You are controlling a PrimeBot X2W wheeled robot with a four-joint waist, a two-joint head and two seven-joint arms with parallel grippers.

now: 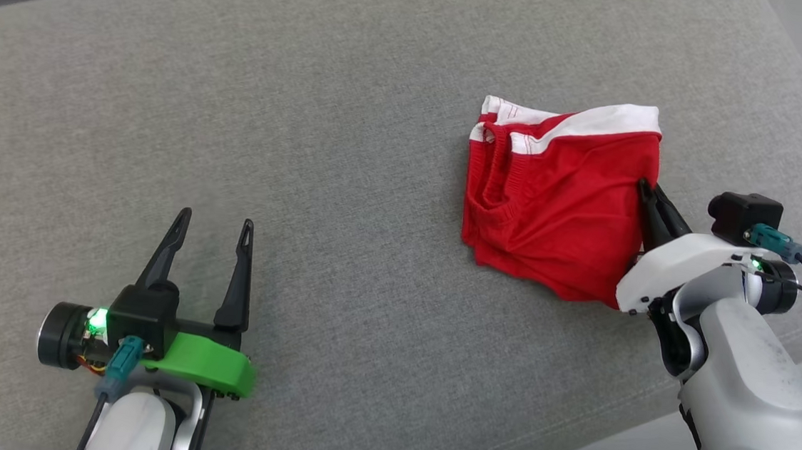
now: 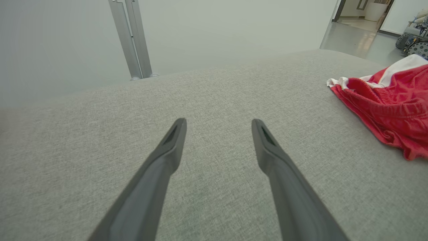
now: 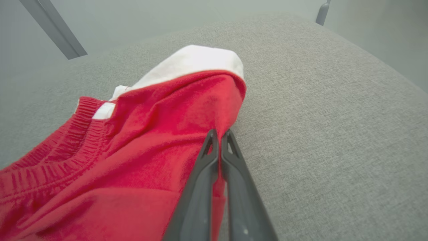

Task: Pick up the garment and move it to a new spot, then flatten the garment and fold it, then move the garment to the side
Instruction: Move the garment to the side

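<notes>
Our right hand (image 3: 220, 134) pinches the right edge of the red shorts (image 1: 560, 202), which lie folded at the right of the grey upholstered surface (image 1: 293, 138). Our left hand (image 1: 217, 219) sits spread and empty, well apart. We judge this the final move aside: next we must lift and carry the shorts without spilling the fold.

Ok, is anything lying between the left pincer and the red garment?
Nothing visible. Bare grey woven surface lies between the open left pincer and the red fabric garment with white trim; the right pincer is shut on its right edge.
</notes>
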